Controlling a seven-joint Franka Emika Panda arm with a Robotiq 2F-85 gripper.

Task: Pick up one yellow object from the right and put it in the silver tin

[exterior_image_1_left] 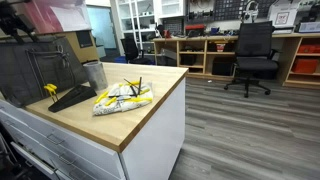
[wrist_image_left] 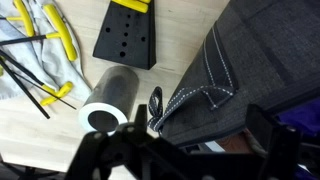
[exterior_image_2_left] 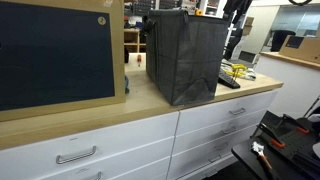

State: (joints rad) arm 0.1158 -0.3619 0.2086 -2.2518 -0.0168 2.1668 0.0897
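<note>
The gripper (wrist_image_left: pixel 180 155) hangs above the bench (wrist_image_left: pixel 185 40) with its fingers spread wide at the lower edge of the wrist view and nothing between them. The silver tin (wrist_image_left: pixel 110 95) stands upright below it and off to the left, its dark mouth open to the camera. At 12 o'clock from the tin lies a black drilled block (wrist_image_left: pixel 127 32). At 3 o'clock, touching or nearly touching the tin, is the stitched wall of a dark grey fabric bin (wrist_image_left: pixel 255 70). The yellow objects (wrist_image_left: pixel 62 35) lie at 10 o'clock from the tin, slim curved pieces with thin black shafts, heaped loosely on a light grey-white cloth (wrist_image_left: pixel 18 30); what sort of tool they are cannot be told. They look light and stiff, with smooth plastic that may slip or roll under the fingers, and the shafts cross one another, so lifting one may drag its neighbours or the cloth along. The safest hold is probably across the thick yellow part at mid-length, on a piece lying at the edge of the heap. The tin looks light and narrow-mouthed and may tip if bumped, so the piece should probably go in end first.
</note>
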